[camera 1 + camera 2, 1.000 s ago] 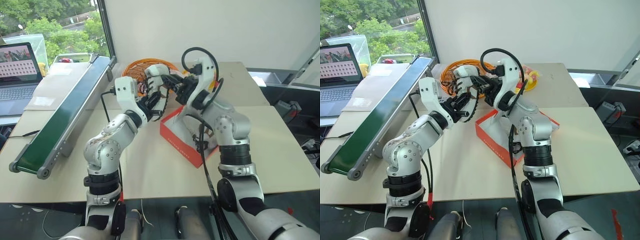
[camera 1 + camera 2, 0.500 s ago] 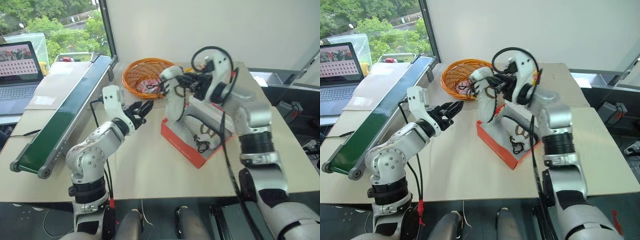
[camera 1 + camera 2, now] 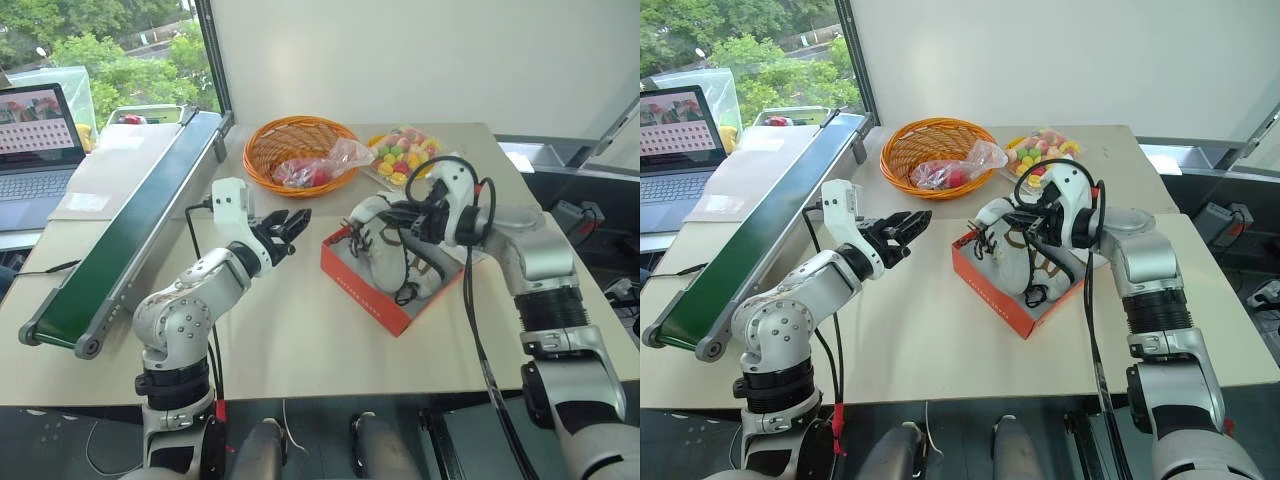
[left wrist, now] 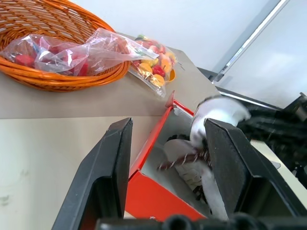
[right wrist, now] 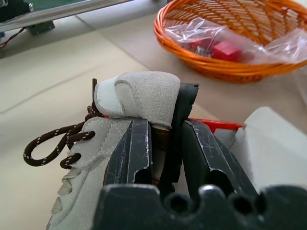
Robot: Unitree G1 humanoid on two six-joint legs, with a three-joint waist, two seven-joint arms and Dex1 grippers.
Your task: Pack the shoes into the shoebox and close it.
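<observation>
Now the right claw (image 5: pixel 160 143) pinches a shoe (image 3: pixel 1002 228) above the shoebox (image 3: pixel 985 282); left claw (image 3: pixel 908 225) gapes open over bare tabletop (image 3: pixel 930 340).

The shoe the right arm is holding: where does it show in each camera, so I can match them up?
Left eye view: the held shoe hangs over the far-left end of the shoebox.
Right eye view: same spot, above the box's left end.
Left wrist view: blurred white shape over the open box.
Right wrist view: its upper is pinched in the jaws.
Shared landmark: the orange basket, beyond the box.
</observation>
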